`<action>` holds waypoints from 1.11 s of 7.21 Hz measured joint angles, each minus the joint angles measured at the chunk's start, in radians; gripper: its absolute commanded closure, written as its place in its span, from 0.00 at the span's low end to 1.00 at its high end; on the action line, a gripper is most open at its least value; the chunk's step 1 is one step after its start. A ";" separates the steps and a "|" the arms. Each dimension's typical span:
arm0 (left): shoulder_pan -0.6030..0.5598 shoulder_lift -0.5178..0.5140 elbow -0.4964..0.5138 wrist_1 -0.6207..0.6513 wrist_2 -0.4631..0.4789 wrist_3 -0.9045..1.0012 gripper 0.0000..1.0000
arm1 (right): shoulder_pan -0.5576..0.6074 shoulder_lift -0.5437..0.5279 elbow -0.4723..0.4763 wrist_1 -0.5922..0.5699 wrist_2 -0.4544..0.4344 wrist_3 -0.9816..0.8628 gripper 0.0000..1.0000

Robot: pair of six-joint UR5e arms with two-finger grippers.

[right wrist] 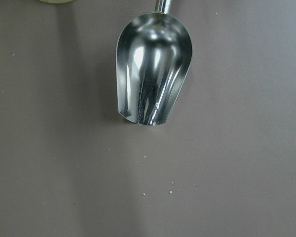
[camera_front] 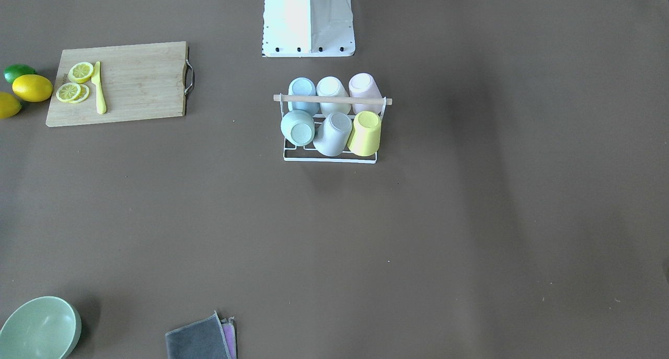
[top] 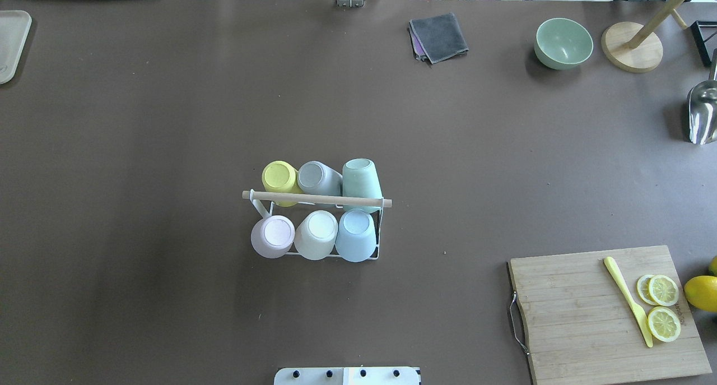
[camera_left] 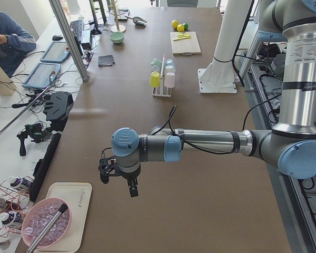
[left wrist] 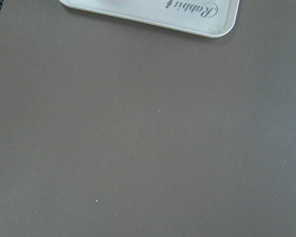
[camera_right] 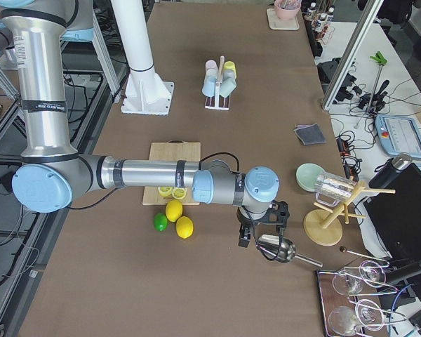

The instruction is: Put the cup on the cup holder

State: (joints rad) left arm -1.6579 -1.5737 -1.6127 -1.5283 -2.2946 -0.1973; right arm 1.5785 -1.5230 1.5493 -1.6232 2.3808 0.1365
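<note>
The cup holder (top: 316,198), a white wire rack with a wooden rod across its top, stands mid-table near the robot's base and also shows in the front view (camera_front: 330,161). Several pastel cups sit upside down on its prongs: a yellow cup (top: 279,177), a grey cup (top: 313,177), a green cup (top: 360,177), a pink cup (top: 273,236), a white cup (top: 316,233) and a blue cup (top: 356,235). My left gripper (camera_left: 117,185) hangs far off at the table's left end by a white tray. My right gripper (camera_right: 261,235) hangs at the right end over a metal scoop. Both are open.
A wooden cutting board (top: 582,312) bears lemon slices and a yellow knife, with whole lemons (camera_front: 32,87) beside it. A green bowl (top: 563,43), a grey cloth (top: 440,36), a wooden stand (top: 632,47), the metal scoop (right wrist: 153,74) and the white tray (left wrist: 153,12) lie around the table's edges.
</note>
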 measured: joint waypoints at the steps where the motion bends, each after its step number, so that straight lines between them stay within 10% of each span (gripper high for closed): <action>1: 0.002 0.001 -0.015 0.007 0.070 0.003 0.03 | 0.000 0.001 0.000 0.000 -0.003 0.000 0.00; 4: 0.027 -0.024 -0.054 0.137 0.214 0.059 0.03 | -0.001 0.001 -0.001 0.000 -0.008 0.000 0.00; 8: 0.011 -0.043 -0.059 0.199 0.075 0.139 0.02 | -0.003 0.001 -0.004 0.000 -0.009 0.000 0.00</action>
State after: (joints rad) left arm -1.6465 -1.6168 -1.6714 -1.3294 -2.2200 -0.0581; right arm 1.5757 -1.5217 1.5454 -1.6229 2.3723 0.1365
